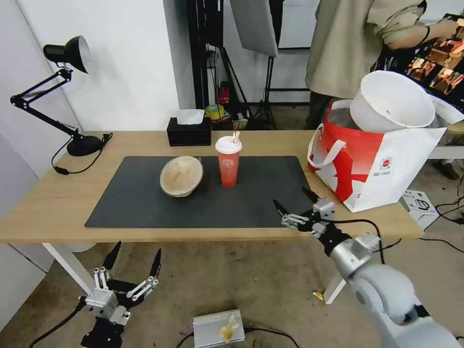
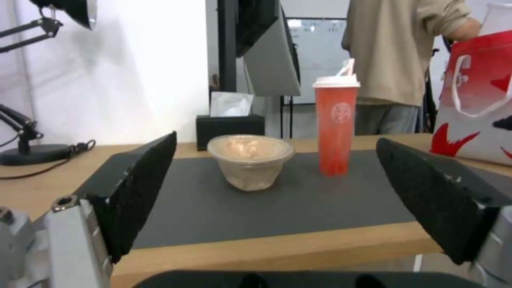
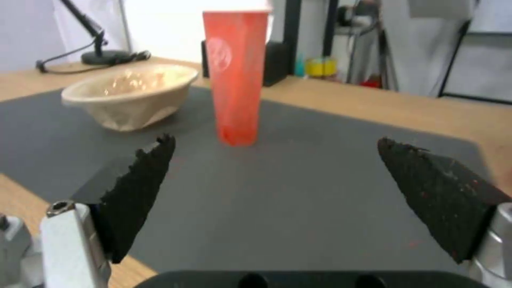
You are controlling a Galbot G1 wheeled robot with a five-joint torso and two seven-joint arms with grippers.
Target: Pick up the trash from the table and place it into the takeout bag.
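Observation:
A red drink cup with a white lid stands upright on the dark grey mat of the light-wood table. A beige translucent bowl sits tilted just to its left. A large white round bowl rests tilted in the mouth of the red-and-white takeout bag at the table's right end. My right gripper hovers open over the mat's near right corner, facing the cup and bowl. My left gripper hangs open just in front of the table's front edge, looking at the bowl and cup.
A black tissue box stands behind the cup. A black desk lamp occupies the far left corner. A person stands behind the bag. A white box lies on the floor at right, a silver box on the floor in front.

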